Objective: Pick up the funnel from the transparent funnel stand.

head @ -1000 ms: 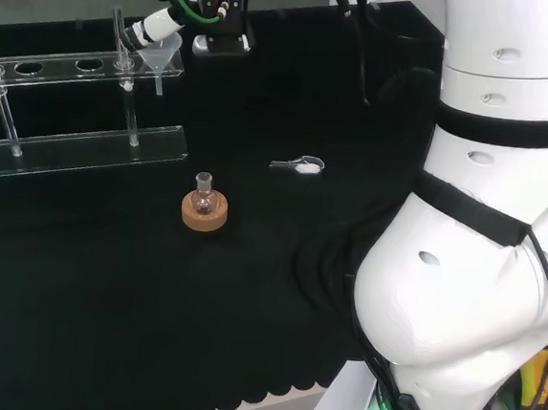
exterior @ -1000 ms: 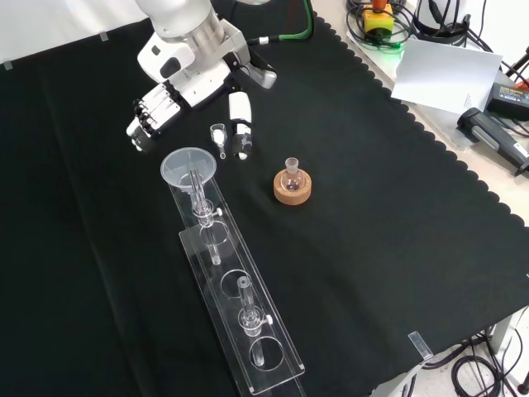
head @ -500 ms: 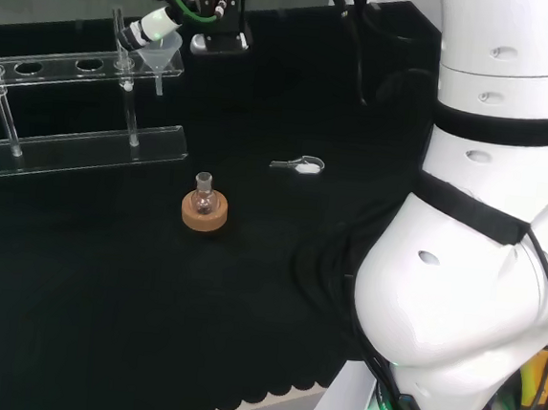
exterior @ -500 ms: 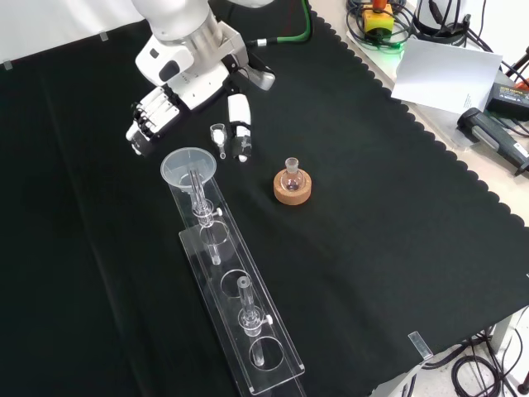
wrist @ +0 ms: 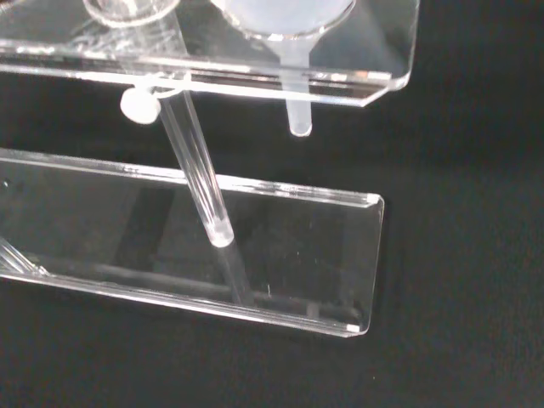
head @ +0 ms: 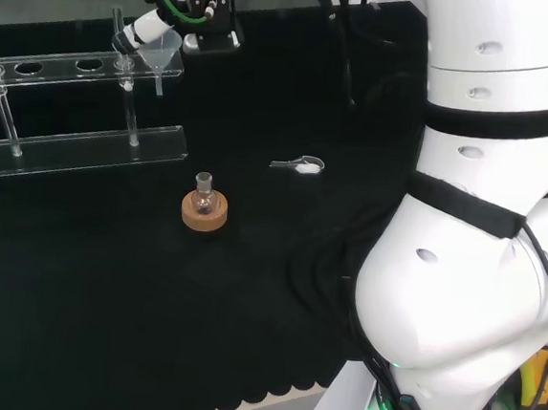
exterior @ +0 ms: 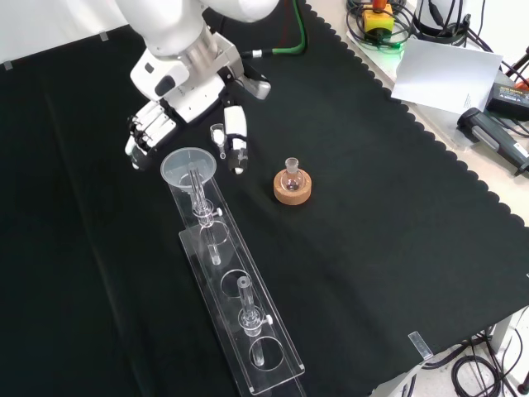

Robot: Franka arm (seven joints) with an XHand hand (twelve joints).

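Black cloth covers the whole bench (exterior: 388, 248), and on it stands the long transparent acrylic funnel stand (exterior: 231, 289), a holed upper shelf holding thin clear glass tubes above a flat base. At the stand's end nearest the arm, the clear conical plastic funnel (exterior: 188, 166) sits in the last hole, its stem hanging down through the shelf, as the wrist view shows (wrist: 297, 110).

In the front view the black and white hand (exterior: 178, 124) hovers just beyond the funnel's rim. Its fingers (exterior: 142, 141) are spread on one side and its thumb (exterior: 236, 142) on the other. The hand is wide and holds nothing, and the funnel's bowl lies near the gap between them.

To do this step well, I judge that the hand should come forward until the rim sits between fingers and thumb, then close on the cone's wall just under the rim. It should stay clear of the upright tube beside the funnel. The lift should then go straight up until the stem clears the hole, since any tilt could catch the stem on the shelf and drag the light stand.

A small round glass flask on a cork ring (exterior: 293, 184) and a small clear scoop with white powder (head: 298, 166) lie well apart from the path.
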